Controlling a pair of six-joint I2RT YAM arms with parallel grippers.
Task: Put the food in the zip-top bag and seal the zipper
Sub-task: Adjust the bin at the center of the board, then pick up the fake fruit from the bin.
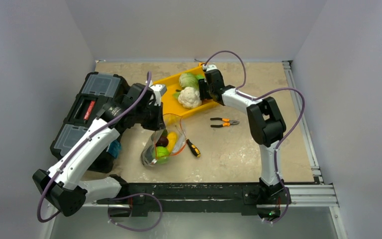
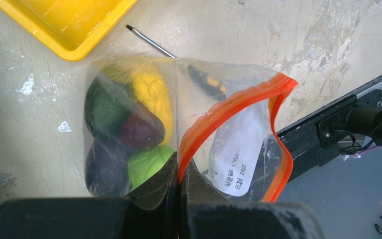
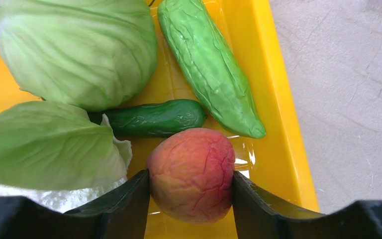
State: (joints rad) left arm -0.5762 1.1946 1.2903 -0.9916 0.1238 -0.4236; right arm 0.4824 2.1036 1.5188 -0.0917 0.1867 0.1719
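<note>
The clear zip-top bag (image 2: 144,124) lies on the table holding yellow corn (image 2: 154,94), a lime (image 2: 146,164) and dark purple and dark green pieces. My left gripper (image 2: 180,172) is shut on the bag's mouth at the red-orange zipper (image 2: 229,104), which gapes open. Over the yellow tray (image 3: 273,99), my right gripper (image 3: 191,184) has both fingers pressed against an orange-red fruit (image 3: 191,172). Around it lie a pale green cabbage (image 3: 79,50), a light green gourd (image 3: 209,64), a dark cucumber (image 3: 154,118) and the leafy cauliflower (image 1: 189,97).
Pliers (image 1: 224,122) lie right of the bag (image 1: 161,147), and a screwdriver (image 1: 193,148) lies partly under its edge. A black toolbox (image 1: 87,107) fills the left side. The tray (image 1: 169,97) sits at the back centre. White walls ring the table.
</note>
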